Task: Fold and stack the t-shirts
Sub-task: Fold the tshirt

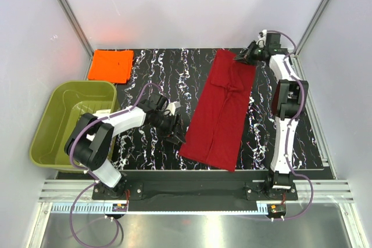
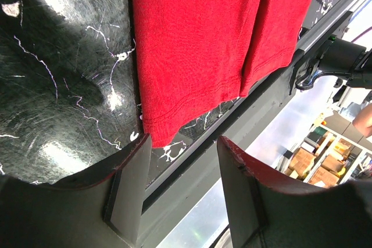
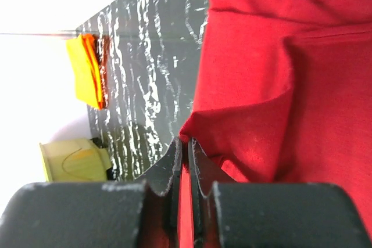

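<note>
Crimson t-shirt (image 1: 224,111) on the black table (image 1: 151,74), its far edge pinched by the right gripper (image 3: 186,146).

The soft knit cloth lay as a long narrow strip, folded lengthwise, running slantwise from the far right of the white-veined, glossy top down to its near edge. The right gripper's jaws were closed almost flat on a raised fold of the red fabric, which wrinkled around them. The left gripper (image 2: 183,149) hung about half open just beside the shirt's near left corner, with nothing between its dark fingers; the hem there showed a double stitched seam and a fine ribbed weave. The orange t-shirt (image 1: 110,65) lay as a flat folded square at the far left corner, behind the olive-green plastic tub (image 1: 70,120) with rounded walls.
</note>
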Available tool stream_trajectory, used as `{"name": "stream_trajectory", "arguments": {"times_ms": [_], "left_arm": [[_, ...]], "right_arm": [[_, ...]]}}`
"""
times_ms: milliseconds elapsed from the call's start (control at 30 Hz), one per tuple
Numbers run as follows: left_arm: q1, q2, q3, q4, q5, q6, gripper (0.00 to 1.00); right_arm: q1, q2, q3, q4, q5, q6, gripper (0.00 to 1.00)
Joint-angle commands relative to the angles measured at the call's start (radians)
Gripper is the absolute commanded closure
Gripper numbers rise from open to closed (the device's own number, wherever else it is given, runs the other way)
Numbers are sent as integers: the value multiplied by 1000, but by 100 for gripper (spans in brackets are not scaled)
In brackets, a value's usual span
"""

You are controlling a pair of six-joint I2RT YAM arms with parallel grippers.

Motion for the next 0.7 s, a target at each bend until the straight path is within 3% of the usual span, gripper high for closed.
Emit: {"name": "stream_trajectory", "arguments": {"times_ms": [0, 300, 400, 533, 667], "left_arm": [[3, -7, 29, 32, 31, -11, 46], [3, -45, 49, 91, 30, -38, 46], [3, -78, 101, 180, 12, -81, 46], [-4, -72, 184, 463, -100, -139, 44], [-4, 10, 308, 553, -212, -147, 42]], "right_arm": [[28, 37, 52, 63, -35, 77, 92], [56, 97, 81, 164, -30, 229, 90], [86, 114, 91, 178, -15, 264, 88], [99, 121, 103, 182, -1, 295, 83], [126, 155, 175, 143, -12, 304, 83]]}}
